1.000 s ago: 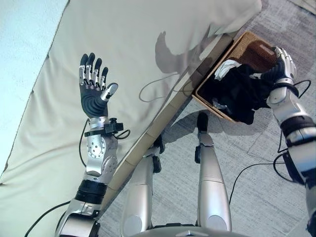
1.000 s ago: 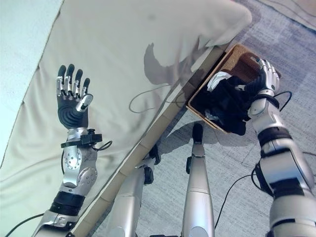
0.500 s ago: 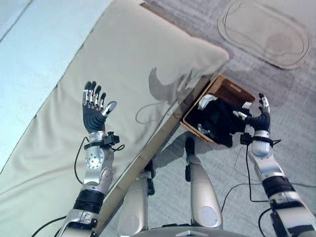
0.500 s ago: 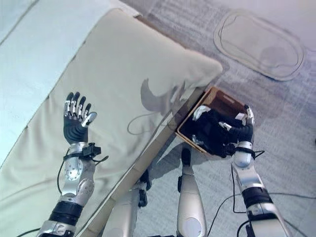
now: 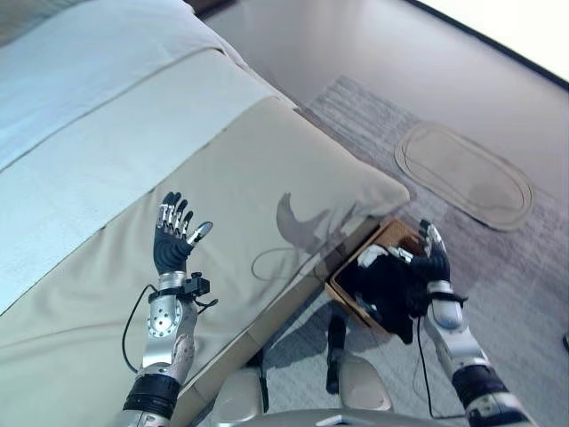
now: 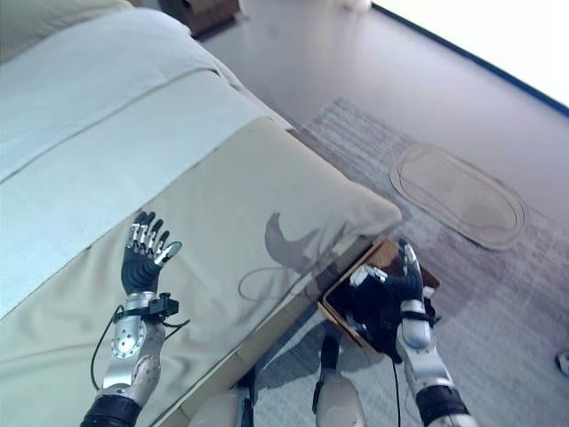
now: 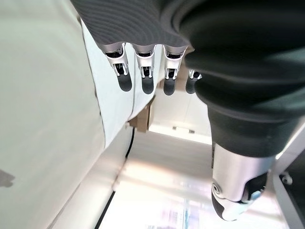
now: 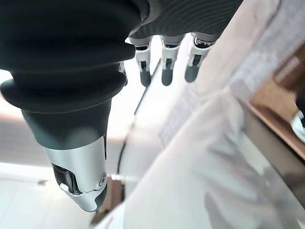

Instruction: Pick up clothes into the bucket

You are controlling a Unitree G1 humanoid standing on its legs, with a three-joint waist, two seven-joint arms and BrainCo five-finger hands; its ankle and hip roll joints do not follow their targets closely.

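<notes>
A wide bed [image 5: 222,169] under a beige cover fills the room's left side, with grey carpet [image 5: 524,267] and an oval mat [image 5: 464,175] beyond its corner. On the floor against the bed's edge sits a brown woven basket [image 6: 380,256], the bucket of the task, holding a heap of dark clothes [image 5: 387,286] with a scrap of white cloth [image 5: 371,256] at the bedward side; part of the dark fabric droops over the near rim. The right hand [image 5: 434,263] hangs well above the heap, fingers spread and straight, gripping nothing. The left hand [image 5: 172,242] is raised over the bed cover, palm open, fingers apart and empty. The likely trouble is the overhanging garment: it could slide out onto the carpet if the heap settles or the right hand brushes it, and a snag on a fingertip could drag cloth back out of the basket. A thin cord's shadow falls on the bed cover. No label, brand or writing is legible.
</notes>
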